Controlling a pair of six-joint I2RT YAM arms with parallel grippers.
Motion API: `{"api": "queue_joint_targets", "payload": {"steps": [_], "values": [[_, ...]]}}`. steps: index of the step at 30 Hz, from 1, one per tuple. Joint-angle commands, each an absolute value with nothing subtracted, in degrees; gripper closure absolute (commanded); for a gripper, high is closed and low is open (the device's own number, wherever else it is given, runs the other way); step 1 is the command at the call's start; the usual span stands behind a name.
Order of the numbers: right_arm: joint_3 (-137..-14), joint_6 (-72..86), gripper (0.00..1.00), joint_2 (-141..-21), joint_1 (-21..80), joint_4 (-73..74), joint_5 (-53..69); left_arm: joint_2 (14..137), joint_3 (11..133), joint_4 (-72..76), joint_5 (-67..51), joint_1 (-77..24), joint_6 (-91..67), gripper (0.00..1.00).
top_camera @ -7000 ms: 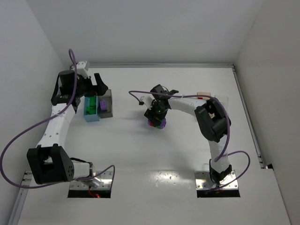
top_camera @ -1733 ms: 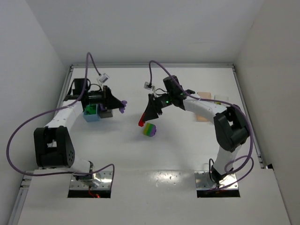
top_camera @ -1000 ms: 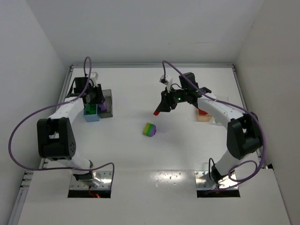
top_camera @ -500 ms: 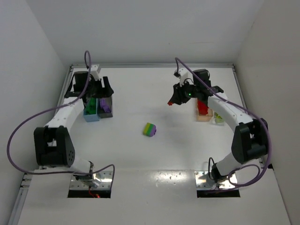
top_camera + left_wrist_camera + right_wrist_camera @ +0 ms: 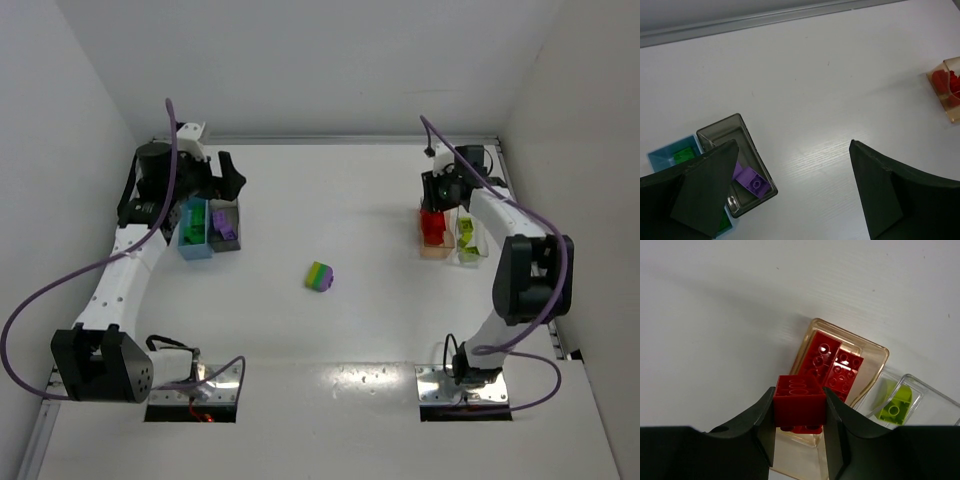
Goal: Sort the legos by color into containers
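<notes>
Sorting nearly complete: right gripper [image 5: 799, 412] clamps red brick [image 5: 799, 400] over peach bin [image 5: 869, 348], left gripper [image 5: 792, 170] gapes empty; we judge striped cluster [image 5: 319, 276] probably last.

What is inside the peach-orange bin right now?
Loose red bricks lie in the peach-orange bin. The red brick held in the right gripper covers part of it, so anything there is hidden.

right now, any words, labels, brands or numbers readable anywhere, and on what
None can be read.
The red brick in the right gripper, the peach bin, clear bin, grey bin and rainbow cluster show no print.
Any marks on the arms in the top view are too small to read.
</notes>
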State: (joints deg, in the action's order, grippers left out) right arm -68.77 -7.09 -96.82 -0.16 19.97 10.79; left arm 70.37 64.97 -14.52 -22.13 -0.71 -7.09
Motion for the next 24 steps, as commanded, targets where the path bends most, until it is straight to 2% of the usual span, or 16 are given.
{"api": "queue_joint_targets", "payload": {"steps": [1, 4, 9, 12, 13, 17, 20, 24], "values": [[-71.89, -7.82, 0.92, -99.05, -1.58, 18.81, 7.48, 69.35, 64.61, -13.37, -23.73, -1.05, -8.85, 0.0], [-71.89, -7.82, 0.92, -100.89, -2.72, 17.14, 6.86, 70.83, 64.6, -12.83, -21.09, -1.05, -12.83, 0.0], [-71.28, -8.44, 0.9, -102.04, -3.34, 14.41, 5.1, 70.84, 64.6, -12.83, -22.85, -1.58, -10.64, 0.0], [-71.28, -8.44, 0.76, -103.18, -3.86, 13.36, 3.96, 70.84, 63.98, -12.83, -27.06, -1.58, -7.04, 0.0], [-71.28, -8.44, 0.62, -103.18, -3.87, 13.36, 3.26, 70.84, 63.2, -12.83, -27.59, -1.58, -5.99, 0.0], [-71.28, -7.91, 0.4, -103.18, -3.87, 12.83, 3.86, 70.84, 61.88, -15.19, -31.71, -3.51, -2.56, 0.0], [-70.76, -7.38, 0.34, -100.2, -3.87, 12.3, 5.97, 70.84, 60.03, -16.87, -32.87, -4.75, 0.43, 0.0], [-70.75, -5.72, 0.33, -95.2, -3.87, 14.14, 10.88, 68.74, 57.49, -19.33, -36.11, -7.82, 5.18, 0.0]]}}
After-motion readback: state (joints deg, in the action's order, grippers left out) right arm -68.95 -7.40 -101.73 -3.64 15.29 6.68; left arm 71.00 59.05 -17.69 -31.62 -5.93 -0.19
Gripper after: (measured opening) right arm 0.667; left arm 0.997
